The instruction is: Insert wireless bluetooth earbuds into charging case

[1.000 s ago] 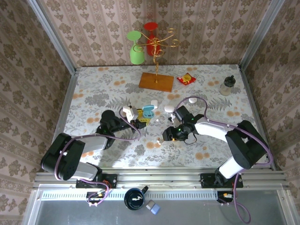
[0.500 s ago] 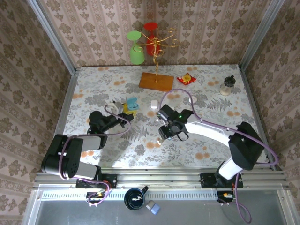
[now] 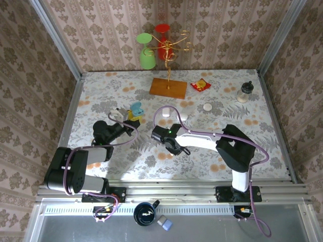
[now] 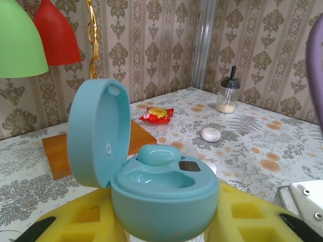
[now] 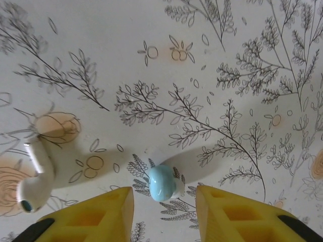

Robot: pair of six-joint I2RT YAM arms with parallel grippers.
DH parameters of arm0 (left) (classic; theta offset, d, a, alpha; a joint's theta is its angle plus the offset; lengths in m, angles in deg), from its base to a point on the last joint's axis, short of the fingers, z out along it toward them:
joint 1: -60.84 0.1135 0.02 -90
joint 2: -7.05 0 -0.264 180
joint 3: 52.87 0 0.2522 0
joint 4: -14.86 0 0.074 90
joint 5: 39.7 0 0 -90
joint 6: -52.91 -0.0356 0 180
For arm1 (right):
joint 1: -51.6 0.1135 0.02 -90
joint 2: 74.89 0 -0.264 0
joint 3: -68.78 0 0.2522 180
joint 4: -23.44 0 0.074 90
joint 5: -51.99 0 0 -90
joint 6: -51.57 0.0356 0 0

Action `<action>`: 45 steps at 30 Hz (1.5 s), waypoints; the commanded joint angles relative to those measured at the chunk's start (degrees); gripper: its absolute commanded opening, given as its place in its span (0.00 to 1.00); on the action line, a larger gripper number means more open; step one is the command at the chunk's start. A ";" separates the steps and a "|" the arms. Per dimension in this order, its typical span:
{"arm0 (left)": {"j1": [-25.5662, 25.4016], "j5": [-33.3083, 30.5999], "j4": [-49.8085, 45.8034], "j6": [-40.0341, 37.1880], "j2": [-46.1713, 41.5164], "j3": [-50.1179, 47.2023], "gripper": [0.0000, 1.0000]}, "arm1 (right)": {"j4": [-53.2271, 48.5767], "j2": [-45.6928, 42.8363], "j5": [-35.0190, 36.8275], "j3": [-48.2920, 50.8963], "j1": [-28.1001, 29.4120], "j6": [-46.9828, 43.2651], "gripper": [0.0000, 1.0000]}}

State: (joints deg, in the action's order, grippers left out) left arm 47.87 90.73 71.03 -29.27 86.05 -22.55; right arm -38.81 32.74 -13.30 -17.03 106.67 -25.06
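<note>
My left gripper (image 4: 165, 218) is shut on an open pale-blue charging case (image 4: 164, 194). Its lid (image 4: 98, 131) stands up, and one pale-blue earbud (image 4: 159, 154) sits in a well. From above, that case (image 3: 135, 108) is held over the table's left centre. My right gripper (image 5: 163, 195) points down at the table, open. A loose pale-blue earbud (image 5: 162, 182) lies on the table between its yellow fingers (image 5: 106, 214), untouched. A white stemmed earbud (image 5: 36, 176) lies to the left. In the top view the right gripper (image 3: 174, 147) is mid-table.
A gold cup stand on a wooden base (image 3: 168, 87) holds a green and a red cup at the back. A red snack packet (image 3: 200, 84) and a glass jar (image 3: 245, 92) sit back right. White pebble-like cases (image 3: 165, 113) (image 3: 207, 106) lie mid-table.
My right gripper has turned almost in place and now hovers over the blue earbud. My left gripper has carried the open blue case left and farther back.
</note>
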 commanded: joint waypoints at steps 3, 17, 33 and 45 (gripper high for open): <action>0.51 -0.08 2.08 1.24 -0.72 -0.30 0.26 | -3.18 2.43 2.85 -1.97 0.41 -0.99 0.37; 0.52 0.80 2.06 1.94 -0.54 0.02 0.26 | -2.61 5.29 3.19 -2.37 0.30 -1.72 0.26; -1.04 0.09 2.64 0.25 -0.74 0.14 0.26 | 5.84 -7.34 -7.04 1.88 -4.57 0.59 0.22; -7.30 -2.73 2.88 -4.94 1.01 1.15 0.26 | 37.26 -30.16 -35.06 16.65 -15.69 14.76 0.20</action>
State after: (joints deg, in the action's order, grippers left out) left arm 41.66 88.56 71.10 -31.74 86.18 -22.53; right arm -12.10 6.60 -38.06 -2.65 92.51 -16.36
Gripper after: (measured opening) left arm 0.348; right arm 0.201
